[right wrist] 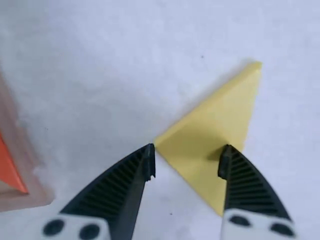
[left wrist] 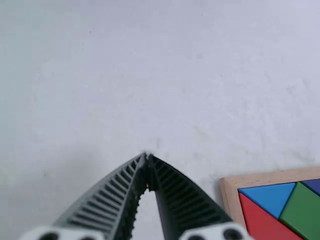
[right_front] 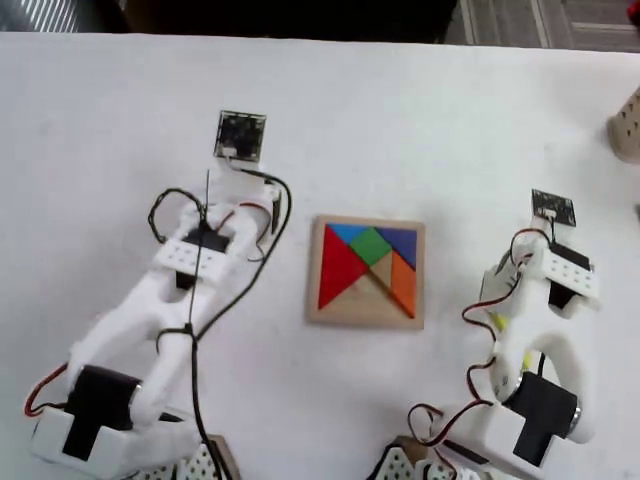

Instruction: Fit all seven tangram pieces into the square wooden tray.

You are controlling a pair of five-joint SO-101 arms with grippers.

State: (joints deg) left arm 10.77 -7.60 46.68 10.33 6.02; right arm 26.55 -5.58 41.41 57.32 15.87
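The square wooden tray (right_front: 366, 318) lies between the two arms and holds red (right_front: 339, 270), green (right_front: 371, 245), orange (right_front: 403, 282), blue and plain wood pieces. A yellow triangle (right wrist: 215, 135) lies flat on the white table, right of the tray. My right gripper (right wrist: 186, 152) is open low over it, one fingertip at the triangle's corner and the other above its face. A sliver of yellow (right_front: 497, 319) peeks out under that arm. My left gripper (left wrist: 147, 159) is shut on nothing, over bare table beside the tray's corner (left wrist: 227, 192).
A pale wooden object (right_front: 626, 125) sits at the table's far right edge. Black and red cables (right_front: 275, 225) loop around the left arm near the tray. Both arm bases stand at the near edge. Open white table stretches beyond the tray.
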